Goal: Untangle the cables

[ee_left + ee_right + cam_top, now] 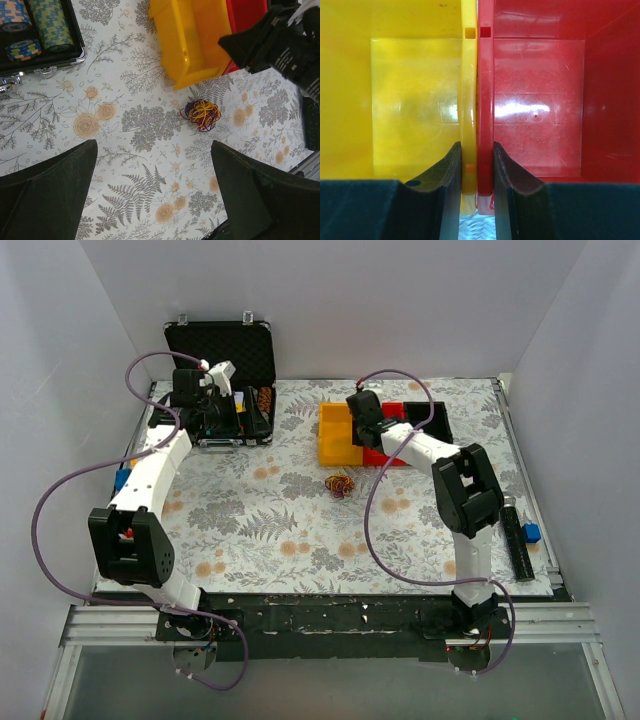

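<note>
Closest in, the two arms were fixed at the near edge of the table [250,530], which had a cover with flowers and ferns on it. The left gripper [155,195] hung above the cover with its fingers [45,195] wide apart, and it held nothing.

A bit farther out, near the middle of the table, lay the cables [340,485]. They were a small round knot of yellow, red and purple wires, alone on the cover, and neither gripper touched them. The knot sat just in front of the yellow bin [338,435], close to it but apart. Off at the right edge lay a long black bar [520,540] with a small blue block [531,533] beside it.

Farther back, the yellow bin stood tight against a red bin [540,100]. The right gripper [477,150] was pinched on the bin walls [477,90] where those two bins met, one finger inside each bin. At the far left stood an open black case [225,350] with stacks of poker chips [47,22] in it.
</note>
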{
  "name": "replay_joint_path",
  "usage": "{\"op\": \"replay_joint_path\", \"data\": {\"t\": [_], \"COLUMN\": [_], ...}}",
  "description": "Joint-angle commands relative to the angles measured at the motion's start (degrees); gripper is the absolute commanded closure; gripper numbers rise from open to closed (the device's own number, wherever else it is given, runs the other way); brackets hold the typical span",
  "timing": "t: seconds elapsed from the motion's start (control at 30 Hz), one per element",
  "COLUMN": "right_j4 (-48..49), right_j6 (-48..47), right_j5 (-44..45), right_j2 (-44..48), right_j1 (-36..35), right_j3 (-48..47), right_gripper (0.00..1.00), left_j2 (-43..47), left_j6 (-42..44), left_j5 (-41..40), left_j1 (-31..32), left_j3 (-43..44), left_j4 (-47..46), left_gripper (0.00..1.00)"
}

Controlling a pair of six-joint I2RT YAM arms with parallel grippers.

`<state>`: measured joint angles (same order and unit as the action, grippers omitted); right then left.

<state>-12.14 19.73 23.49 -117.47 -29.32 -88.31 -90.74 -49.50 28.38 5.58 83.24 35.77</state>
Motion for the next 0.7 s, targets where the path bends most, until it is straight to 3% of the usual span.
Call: {"op": "replay_joint_path", "data": {"t": [0.0,0.4,0.67], "right_j4": [-4.90,-9.57,-12.29], "right_j6": [6.02,24.21,31.33], "right_j5": [-0.64,6.13,7.19], "right_j2": [1.36,15.94,17.28], "right_j1": [-5.74,-19.26,-28.68], "right_j3": [2.35,22.38,24.42], "right_gripper": [0.99,0.99,0.99], "left_j2": [5.13,9.26,11.90], "left_j6": [0.80,2.56,2.91], "left_j5": [-1.31,-1.93,-1.75], "left_j1": [-0.22,-0.22,-0.22], "left_j3": [-1.50,-4.40,-6.77], "left_j4": [-0.79,-1.49,-1.58], "left_gripper": [0.02,0.02,0.02]}}
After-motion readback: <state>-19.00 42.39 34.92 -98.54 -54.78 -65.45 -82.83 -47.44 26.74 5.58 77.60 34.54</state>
